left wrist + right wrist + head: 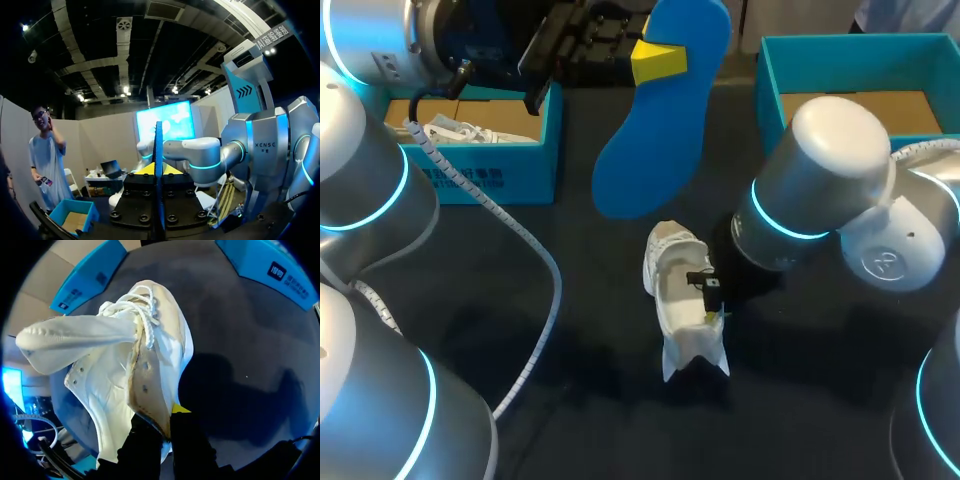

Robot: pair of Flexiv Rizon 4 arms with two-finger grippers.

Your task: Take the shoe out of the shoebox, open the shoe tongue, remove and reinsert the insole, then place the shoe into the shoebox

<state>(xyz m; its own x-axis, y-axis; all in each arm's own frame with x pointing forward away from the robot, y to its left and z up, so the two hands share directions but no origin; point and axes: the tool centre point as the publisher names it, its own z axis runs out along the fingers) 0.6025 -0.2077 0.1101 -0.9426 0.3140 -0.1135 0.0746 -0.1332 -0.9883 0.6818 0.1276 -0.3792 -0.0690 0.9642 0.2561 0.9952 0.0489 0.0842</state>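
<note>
Left gripper point(658, 60) clamps the long blue foam insole point(655, 140), hanging lengthwise toward the white laced shoe point(678, 290) beneath it (right gripper point(167, 424) pinches its wall)

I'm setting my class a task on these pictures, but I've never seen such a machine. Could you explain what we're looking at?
This is a robot with two arms, each ending in a two-fingered hand. The head view looks down on the dark table from above and behind. The other two views come from a camera on each wrist. The left hand is raised and pinches a blue insole, which its own wrist view shows edge-on. The right hand grips the side of a white shoe at the table's middle, with the tongue folded open. Beyond it, the left shoebox holds another white shoe. The right shoebox shows only its cardboard floor.
</note>
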